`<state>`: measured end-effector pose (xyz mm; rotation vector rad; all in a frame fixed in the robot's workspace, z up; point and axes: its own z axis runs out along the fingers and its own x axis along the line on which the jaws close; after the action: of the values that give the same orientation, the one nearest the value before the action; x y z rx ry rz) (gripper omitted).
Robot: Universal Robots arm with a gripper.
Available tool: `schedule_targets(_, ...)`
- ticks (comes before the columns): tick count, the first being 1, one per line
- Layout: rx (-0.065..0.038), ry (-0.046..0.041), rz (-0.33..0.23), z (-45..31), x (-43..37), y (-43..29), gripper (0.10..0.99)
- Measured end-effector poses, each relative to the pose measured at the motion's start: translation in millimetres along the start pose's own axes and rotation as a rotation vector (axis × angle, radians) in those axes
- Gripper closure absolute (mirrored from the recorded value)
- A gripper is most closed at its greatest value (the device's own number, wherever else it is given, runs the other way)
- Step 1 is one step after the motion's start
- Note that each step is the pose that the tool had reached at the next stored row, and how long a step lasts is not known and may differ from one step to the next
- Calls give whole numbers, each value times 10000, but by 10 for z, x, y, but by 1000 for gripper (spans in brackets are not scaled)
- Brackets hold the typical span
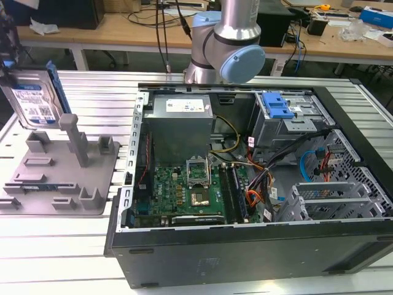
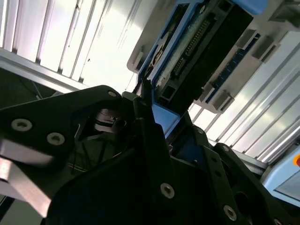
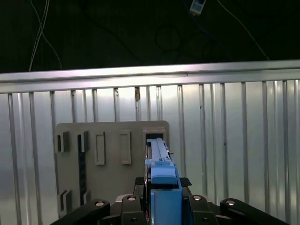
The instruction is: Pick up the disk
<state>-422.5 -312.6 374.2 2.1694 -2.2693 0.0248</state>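
Silver metal disk (image 1: 34,101) held clear above the grey fixture (image 1: 61,175).
Gripper (image 3: 161,201) closed on the blue side rails; rigid, weighty, shock-sensitive, so the edges are the sound hold.

Upright posts of the grey fixture (image 1: 61,169) crowd the exterior view's lower left; the open computer case (image 1: 245,184) blocks the right.

The disk (image 1: 34,101) is silver with a white-and-blue label and blue rails. The fixture (image 1: 61,175) is grey. The table (image 1: 55,246) has shiny silver stripes.
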Motion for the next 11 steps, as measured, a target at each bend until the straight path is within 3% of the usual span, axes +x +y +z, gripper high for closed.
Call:
schedule_targets(4,1,-1,0,-365,5,-4,718)
schedule_targets(11,0,-1,0,-741,9,-8,718)
